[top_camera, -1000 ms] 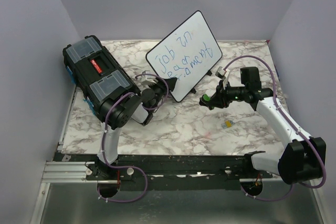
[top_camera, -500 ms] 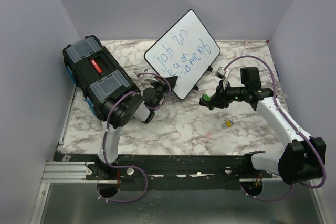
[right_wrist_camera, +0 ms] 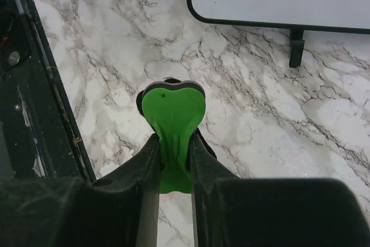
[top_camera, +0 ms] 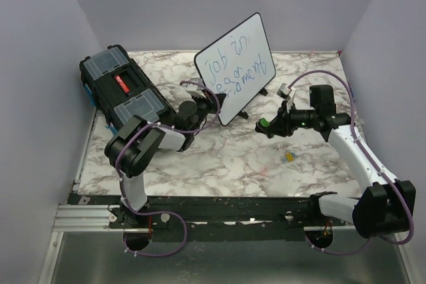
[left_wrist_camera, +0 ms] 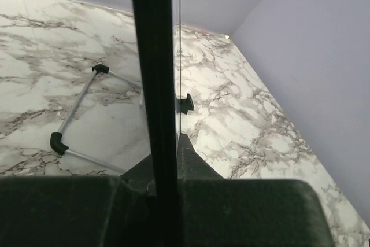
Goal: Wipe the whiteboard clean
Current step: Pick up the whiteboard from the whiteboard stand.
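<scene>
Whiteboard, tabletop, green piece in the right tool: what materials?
Whiteboard: smooth white face carrying blue marker writing; thin black frame, probably plastic.
Tabletop: white with grey veining, marble look; real stone or printed laminate, cannot tell.
Green piece: matte, evenly coloured, rounded edges; likely soft foam or felt.

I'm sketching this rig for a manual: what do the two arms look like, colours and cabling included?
They match. The left arm and right arm have white links between bulky black joints, and a purple cable loops along each. The fingers are flat and black. No markings can be made out.
</scene>
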You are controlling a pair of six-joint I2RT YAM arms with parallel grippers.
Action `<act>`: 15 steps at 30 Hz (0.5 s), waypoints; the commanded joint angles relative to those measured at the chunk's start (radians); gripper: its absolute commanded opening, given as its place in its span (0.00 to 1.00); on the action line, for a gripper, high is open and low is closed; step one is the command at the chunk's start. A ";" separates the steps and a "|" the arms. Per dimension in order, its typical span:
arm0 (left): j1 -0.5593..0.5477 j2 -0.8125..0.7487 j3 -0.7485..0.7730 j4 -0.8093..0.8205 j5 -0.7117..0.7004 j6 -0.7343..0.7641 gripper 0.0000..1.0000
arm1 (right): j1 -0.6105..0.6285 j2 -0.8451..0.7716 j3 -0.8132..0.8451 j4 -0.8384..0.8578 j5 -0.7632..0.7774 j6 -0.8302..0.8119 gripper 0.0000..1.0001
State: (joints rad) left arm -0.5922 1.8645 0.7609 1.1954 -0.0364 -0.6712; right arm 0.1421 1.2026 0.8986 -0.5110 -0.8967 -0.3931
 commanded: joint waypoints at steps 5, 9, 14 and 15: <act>0.035 -0.119 0.135 -0.022 0.132 0.123 0.00 | -0.021 -0.012 0.020 -0.025 -0.062 0.005 0.01; 0.041 -0.143 0.225 -0.116 0.188 0.118 0.00 | -0.026 -0.012 0.043 -0.041 -0.069 0.000 0.01; 0.042 -0.149 0.314 -0.174 0.226 0.100 0.00 | -0.028 -0.008 0.091 -0.065 -0.081 0.005 0.01; 0.042 -0.149 0.331 -0.179 0.232 0.094 0.00 | -0.029 -0.009 0.101 -0.068 -0.083 0.008 0.01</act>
State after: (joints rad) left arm -0.5495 1.8038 0.9756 0.8772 0.1150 -0.5701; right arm 0.1223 1.1973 0.9344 -0.5449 -0.9367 -0.3923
